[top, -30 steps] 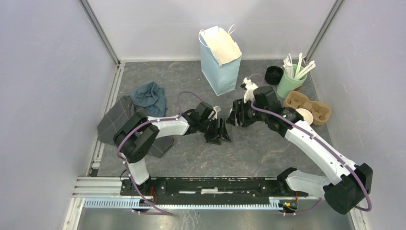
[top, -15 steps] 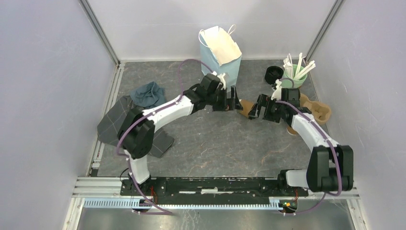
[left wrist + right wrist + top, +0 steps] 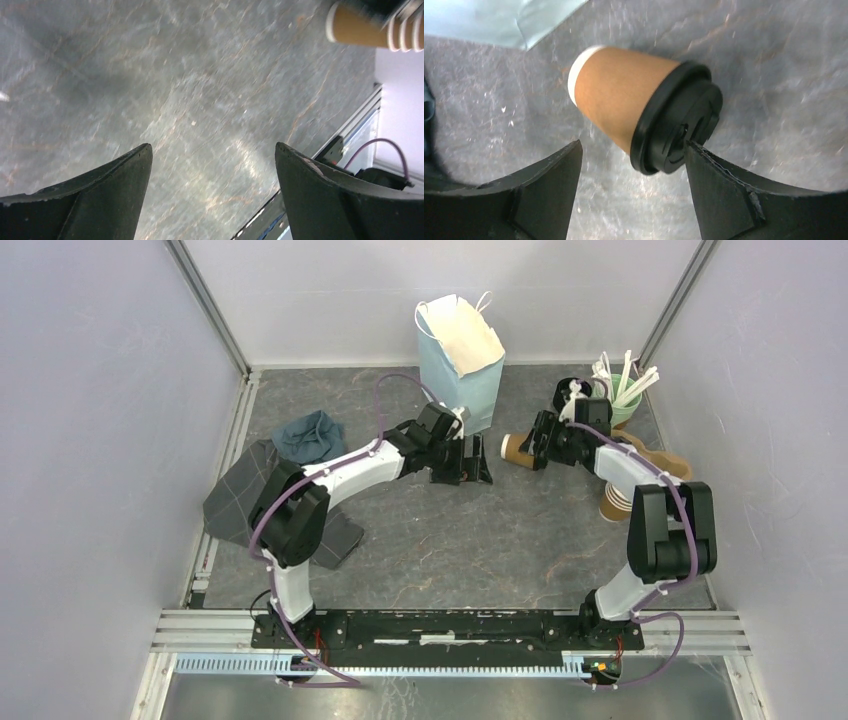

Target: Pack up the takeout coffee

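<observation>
Top view: the lid end of the coffee cup [image 3: 513, 448] is hidden under the right claw [image 3: 535, 443]. Only its brown side and pale base show, right of centre, just below and right of the blue paper bag [image 3: 460, 360]. The right arm covers part of the pulp carrier [image 3: 668, 465]. The left wrist view is smeared, and a stack of paper cups [image 3: 360, 31] is cut off at its upper right corner. The left claw [image 3: 212, 150] stands wide with only bare table [image 3: 190, 90] between its fingers. Right wrist view: the coffee cup [image 3: 624, 105] lies on its side on the table. It is plain brown kraft paper with a white ring at the base and a round black lid [image 3: 684, 125] seated on the mouth. The long axis runs from the base at upper left to the lid at lower right. In the top view the axis is roughly left to right, with the base pointing left toward the left claw [image 3: 465, 476]. The right claw [image 3: 631, 147] is spread wide around the lid end. Its left finger is apart from the cup and its right fingertip sits at the lid's rim. Whether that fingertip touches the rim cannot be told.
</observation>
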`<state>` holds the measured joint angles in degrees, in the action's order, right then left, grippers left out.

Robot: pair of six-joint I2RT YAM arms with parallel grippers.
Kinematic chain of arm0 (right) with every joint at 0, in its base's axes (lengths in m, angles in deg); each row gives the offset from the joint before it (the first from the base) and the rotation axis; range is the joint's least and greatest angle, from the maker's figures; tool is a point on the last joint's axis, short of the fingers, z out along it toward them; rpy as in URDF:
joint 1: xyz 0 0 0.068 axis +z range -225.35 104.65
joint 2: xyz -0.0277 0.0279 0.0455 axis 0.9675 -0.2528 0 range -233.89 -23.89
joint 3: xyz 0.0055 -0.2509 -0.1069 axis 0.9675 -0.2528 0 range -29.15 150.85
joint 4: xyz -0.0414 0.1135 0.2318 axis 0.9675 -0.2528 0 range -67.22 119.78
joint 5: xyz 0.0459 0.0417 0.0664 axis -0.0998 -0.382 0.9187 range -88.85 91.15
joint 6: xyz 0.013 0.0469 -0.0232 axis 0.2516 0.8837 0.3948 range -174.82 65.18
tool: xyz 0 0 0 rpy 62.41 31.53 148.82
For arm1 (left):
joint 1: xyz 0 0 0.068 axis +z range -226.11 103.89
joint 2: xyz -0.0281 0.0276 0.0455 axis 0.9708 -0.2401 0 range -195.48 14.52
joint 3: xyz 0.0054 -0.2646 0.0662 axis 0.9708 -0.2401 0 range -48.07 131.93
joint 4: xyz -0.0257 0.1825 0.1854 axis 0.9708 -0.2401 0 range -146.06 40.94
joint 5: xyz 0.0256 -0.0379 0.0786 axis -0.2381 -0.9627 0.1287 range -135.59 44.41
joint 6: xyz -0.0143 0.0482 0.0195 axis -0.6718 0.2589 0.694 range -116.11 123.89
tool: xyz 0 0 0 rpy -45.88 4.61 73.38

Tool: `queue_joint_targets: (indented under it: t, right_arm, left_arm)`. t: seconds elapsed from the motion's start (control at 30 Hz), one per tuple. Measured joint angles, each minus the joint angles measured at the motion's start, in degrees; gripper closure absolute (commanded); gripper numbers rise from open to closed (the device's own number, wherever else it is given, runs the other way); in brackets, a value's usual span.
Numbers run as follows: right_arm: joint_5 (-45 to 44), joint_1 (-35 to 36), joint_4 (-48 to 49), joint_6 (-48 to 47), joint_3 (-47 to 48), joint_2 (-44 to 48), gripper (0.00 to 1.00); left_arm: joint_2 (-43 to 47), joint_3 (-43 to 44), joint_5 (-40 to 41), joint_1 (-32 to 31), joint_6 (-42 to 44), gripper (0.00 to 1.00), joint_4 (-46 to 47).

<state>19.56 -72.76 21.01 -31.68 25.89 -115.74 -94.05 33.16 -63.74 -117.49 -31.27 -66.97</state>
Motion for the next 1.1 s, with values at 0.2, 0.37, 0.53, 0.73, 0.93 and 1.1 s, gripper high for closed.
queue_joint_targets:
  t: [0.2, 0.37, 0.53, 0.73, 0.93, 1.1]
  right_arm:
    - [-3.30, 0.04, 1.64, -4.59, 6.38, -4.15, 0.26]
    - [-3.74, -0.09, 2.93, -6.75, 9.14, -8.24, 0.42]
    - [-2.80, -0.52, 3.76, -7.63, 10.86, -10.16, 0.58]
    - [-2.80, -0.83, 3.48, -9.33, 11.89, -10.36, 0.63]
    - [-3.08, -0.79, 1.66, -11.52, 12.26, -10.21, 0.67]
    - [-5.99, 0.22, -2.71, -13.64, 12.35, -8.13, 0.69]
  left_arm:
    - [5.14, -6.73, 0.00, 0.00, 0.44, 0.03, -1.86]
    - [9.07, -9.55, -0.11, 0.00, 0.44, 0.03, -2.16]
    - [9.75, -10.03, -0.35, 0.00, 0.44, 0.03, -2.16]
    - [9.75, -10.16, -0.52, 0.00, 0.44, 0.03, -2.23]
    - [9.75, -10.16, -1.05, 0.00, 0.44, 0.03, -2.25]
    - [9.88, -10.38, -1.31, 0.00, 0.42, 0.03, -2.10]
